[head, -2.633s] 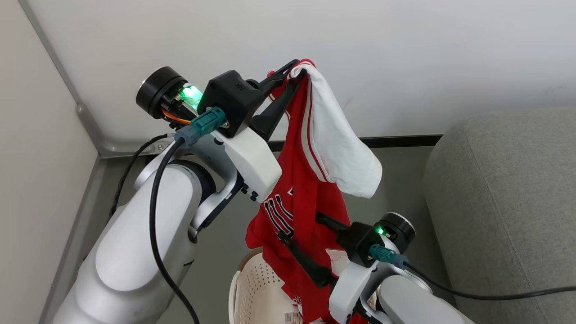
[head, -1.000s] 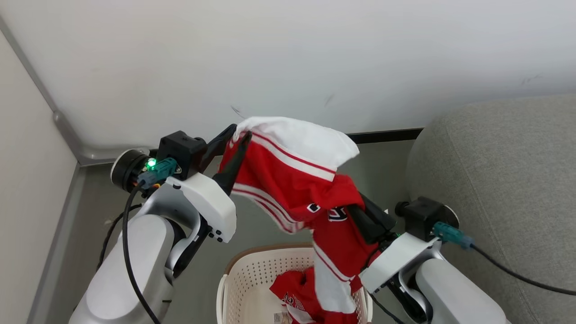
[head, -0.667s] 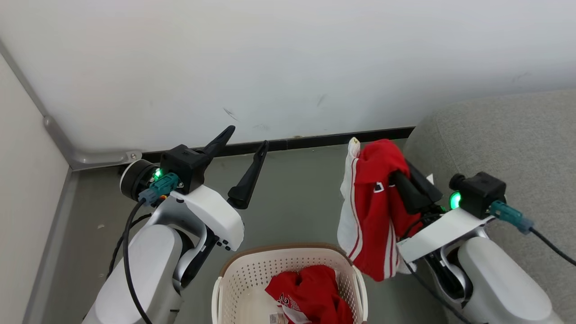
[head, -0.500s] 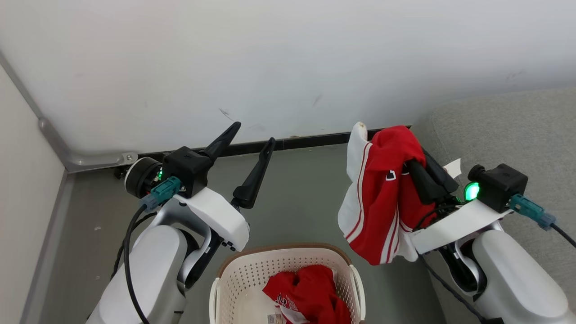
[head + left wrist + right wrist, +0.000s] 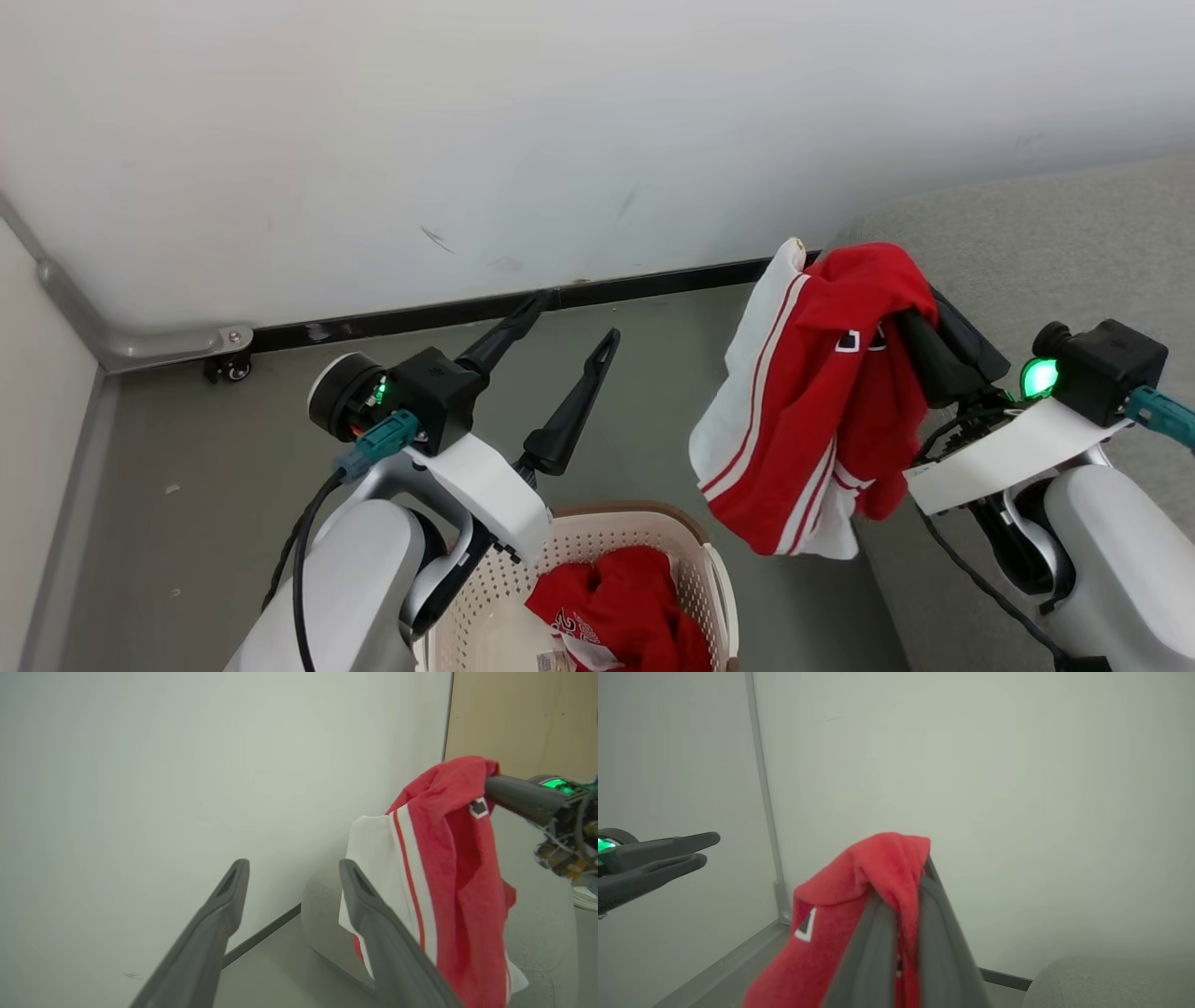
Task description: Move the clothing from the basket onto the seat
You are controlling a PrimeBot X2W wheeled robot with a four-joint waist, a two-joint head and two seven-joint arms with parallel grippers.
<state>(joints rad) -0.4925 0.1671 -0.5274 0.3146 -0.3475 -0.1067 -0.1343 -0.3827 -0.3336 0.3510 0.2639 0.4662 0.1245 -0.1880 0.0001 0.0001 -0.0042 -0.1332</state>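
A red jersey (image 5: pixel 822 401) with white panels and striped trim hangs from my right gripper (image 5: pixel 920 327), which is shut on its upper fold. It hangs beside the left edge of the grey seat (image 5: pixel 1027 243), above the floor. My left gripper (image 5: pixel 577 317) stands open and holds nothing, pointing at the wall above the basket (image 5: pixel 653 515). More red clothing (image 5: pixel 625 607) lies crumpled in the basket. In the left wrist view my open left gripper (image 5: pixel 293 870) points past the jersey (image 5: pixel 448 882). The right wrist view has the right gripper (image 5: pixel 901 891) clamped on red fabric (image 5: pixel 859 891).
A white wall with a black skirting board (image 5: pixel 420 317) runs behind everything. A metal corner trim (image 5: pixel 140 347) and a small caster (image 5: pixel 229 367) sit at the left. Grey floor (image 5: pixel 233 448) lies between the wall and the basket.
My left gripper has opened and let go of the jersey. The right arm has carried the jersey to the right, up to the seat's edge. The head camera has shifted too.
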